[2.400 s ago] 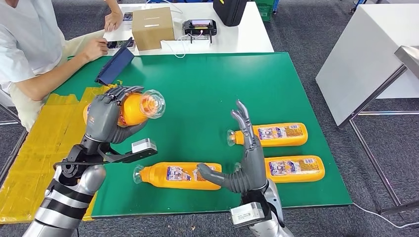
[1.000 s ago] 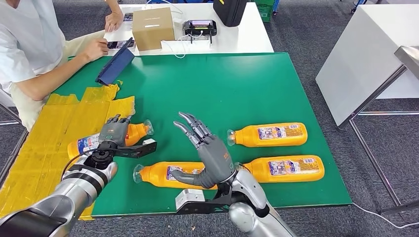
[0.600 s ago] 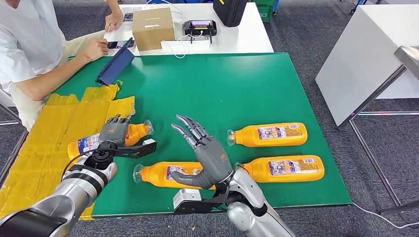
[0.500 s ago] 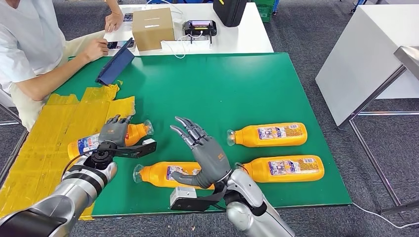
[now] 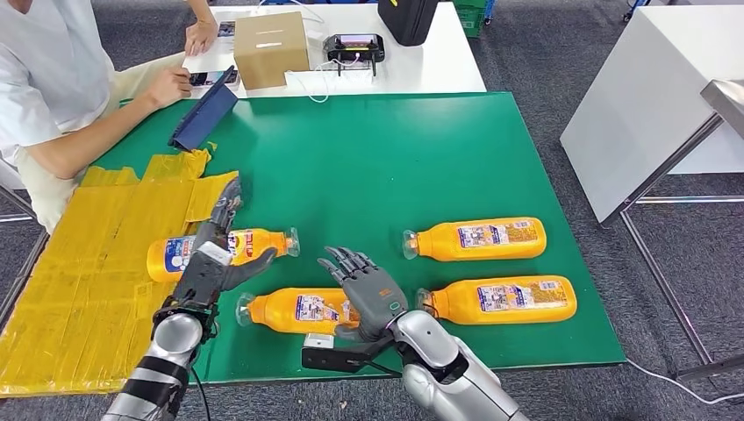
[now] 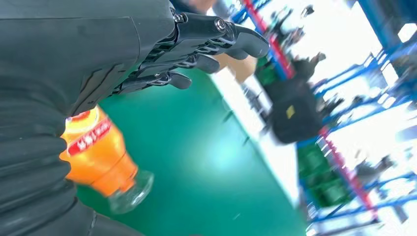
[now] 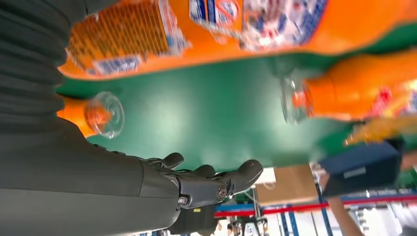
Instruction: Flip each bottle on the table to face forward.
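Four orange bottles (image 5: pixel 494 239) lying flat on green table (image 5: pixel 395 149). Left hand (image 5: pixel 213 254) open, holding nothing, beside far-left bottle (image 5: pixel 219 253). Right hand (image 5: pixel 364 288) spread, empty, over near bottle (image 5: pixel 298 311). Risk: rolling if nudged by descending fingers

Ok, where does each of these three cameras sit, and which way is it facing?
Head view: high on the body, looking forward and down at the green table; both arms, left hand, right hand.
Left wrist view: behind the left hand, across the table; fingers.
Right wrist view: behind the right hand, turned over; fingers.
Shared: the left orange bottle.
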